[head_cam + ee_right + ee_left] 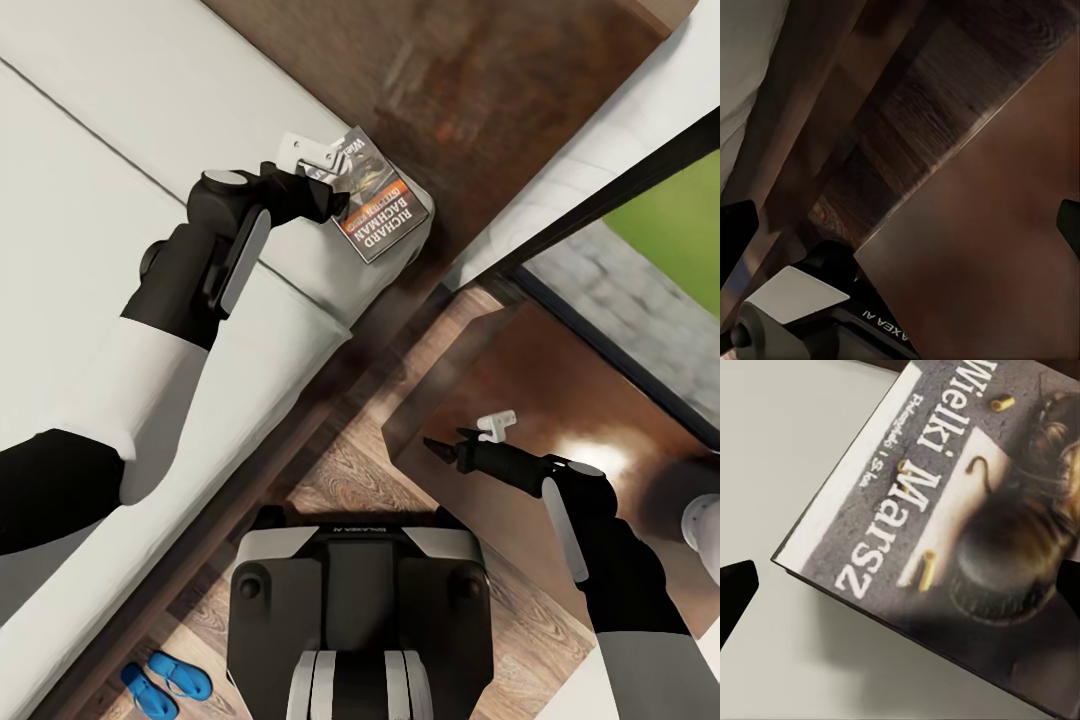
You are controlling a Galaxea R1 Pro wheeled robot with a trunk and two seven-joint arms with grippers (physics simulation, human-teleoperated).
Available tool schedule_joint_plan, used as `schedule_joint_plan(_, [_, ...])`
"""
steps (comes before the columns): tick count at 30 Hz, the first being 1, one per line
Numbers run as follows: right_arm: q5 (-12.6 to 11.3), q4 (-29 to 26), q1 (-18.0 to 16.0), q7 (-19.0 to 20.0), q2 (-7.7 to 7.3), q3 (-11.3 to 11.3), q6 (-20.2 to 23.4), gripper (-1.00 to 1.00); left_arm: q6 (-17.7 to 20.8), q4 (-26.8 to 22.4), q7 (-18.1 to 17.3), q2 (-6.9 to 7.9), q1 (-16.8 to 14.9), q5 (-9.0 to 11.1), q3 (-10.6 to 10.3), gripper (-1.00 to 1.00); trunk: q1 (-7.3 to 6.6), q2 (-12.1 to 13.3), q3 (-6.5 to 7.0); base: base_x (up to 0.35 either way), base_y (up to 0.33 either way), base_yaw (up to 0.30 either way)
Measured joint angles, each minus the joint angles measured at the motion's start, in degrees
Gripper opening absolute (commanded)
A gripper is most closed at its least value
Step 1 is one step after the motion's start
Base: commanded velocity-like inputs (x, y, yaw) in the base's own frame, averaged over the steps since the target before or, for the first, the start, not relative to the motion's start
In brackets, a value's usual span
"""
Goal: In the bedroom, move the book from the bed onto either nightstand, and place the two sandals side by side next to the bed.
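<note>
Nearest, at seven o'clock in the head view, the two sandals point(166, 684) lie together on the plank floor beside the bed point(90, 200). Further out at four o'clock, the right gripper point(497, 424) hovers over the nightstand point(560, 400), jaws apart. Farthest, at twelve o'clock, the left gripper point(318, 160) reaches the book point(378, 205) lying on the mattress corner; its jaws are apart, straddling the cover point(945, 510).
</note>
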Motion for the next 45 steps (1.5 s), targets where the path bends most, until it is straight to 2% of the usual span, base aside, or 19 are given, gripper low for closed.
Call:
schedule_joint_plan(16, [0.03,0.00,0.02,0.00,0.00,0.00,0.00,1.00,-0.07,-0.21,-0.06,0.05,0.00,-0.17,0.01,1.00,0.01,-0.01,-0.10,0.000,0.000,0.000])
schedule_joint_plan(34, [0.03,0.08,0.05,0.00,0.00,0.02,0.00,1.00,-0.13,-2.16,-0.07,0.16,0.00,-0.33,0.01,1.00,0.01,-0.01,-1.01,0.000,0.000,0.000])
schedule_joint_plan(45, [0.03,0.04,0.06,0.00,0.00,0.00,0.00,1.00,-0.17,-2.34,-0.23,-0.45,0.00,-0.69,0.06,1.00,0.01,-0.01,-1.25,0.000,0.000,0.000])
